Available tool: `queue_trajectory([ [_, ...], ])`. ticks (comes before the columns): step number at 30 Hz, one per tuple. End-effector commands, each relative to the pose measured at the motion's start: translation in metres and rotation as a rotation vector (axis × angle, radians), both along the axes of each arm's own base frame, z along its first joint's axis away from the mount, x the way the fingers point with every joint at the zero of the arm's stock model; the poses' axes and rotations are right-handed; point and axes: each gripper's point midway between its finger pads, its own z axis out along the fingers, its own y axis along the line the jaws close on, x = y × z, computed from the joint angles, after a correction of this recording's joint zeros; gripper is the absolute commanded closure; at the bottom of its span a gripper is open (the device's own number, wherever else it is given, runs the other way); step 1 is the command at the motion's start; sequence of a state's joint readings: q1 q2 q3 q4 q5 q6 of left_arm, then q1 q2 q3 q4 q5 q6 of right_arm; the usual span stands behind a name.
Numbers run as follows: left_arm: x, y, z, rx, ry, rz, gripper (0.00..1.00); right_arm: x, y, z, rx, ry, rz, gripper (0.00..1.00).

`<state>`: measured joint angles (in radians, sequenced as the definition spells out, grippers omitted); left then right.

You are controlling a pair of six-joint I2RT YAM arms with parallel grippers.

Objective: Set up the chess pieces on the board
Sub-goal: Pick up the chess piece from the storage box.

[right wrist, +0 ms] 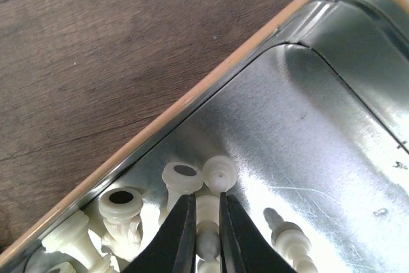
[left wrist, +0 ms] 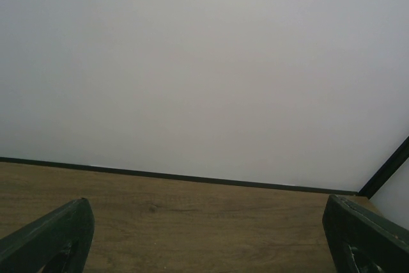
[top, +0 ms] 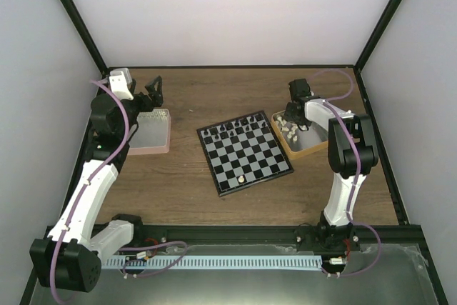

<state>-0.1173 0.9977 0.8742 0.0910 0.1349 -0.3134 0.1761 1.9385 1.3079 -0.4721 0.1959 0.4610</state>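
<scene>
On the table (top: 178,191), a lone cream piece (top: 242,178) was seen at the near edge of the board (top: 245,151), and black pieces (top: 233,130) were lined along its far rows. Just right of the board, cream pieces (right wrist: 121,206) were heaped in an orange tray (right wrist: 192,101), where the right fingers (right wrist: 182,234) were pinched narrowly on one chessman (right wrist: 208,217). At far left, the left fingers (left wrist: 51,234) were spread wide above the table, beside a pink tray (top: 150,133).

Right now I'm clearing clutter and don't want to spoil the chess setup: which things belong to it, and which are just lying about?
Belong: board; cream-white chess pieces in the tan tray, one pinched by the right end effector; black chessmen along the board's far edge.
Lying about: pink tray.
</scene>
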Motion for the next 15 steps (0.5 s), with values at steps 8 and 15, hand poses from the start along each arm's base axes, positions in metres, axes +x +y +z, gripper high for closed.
queue_trajectory([
  [8,-0.001,0.004,0.001,0.008,-0.012,0.014,0.0,0.001,-0.004,0.051,0.016,-0.103,0.01,0.98],
  [15,0.0,0.003,0.0,0.006,-0.01,0.009,0.0,-0.018,0.011,0.089,0.101,-0.157,0.082,0.97],
])
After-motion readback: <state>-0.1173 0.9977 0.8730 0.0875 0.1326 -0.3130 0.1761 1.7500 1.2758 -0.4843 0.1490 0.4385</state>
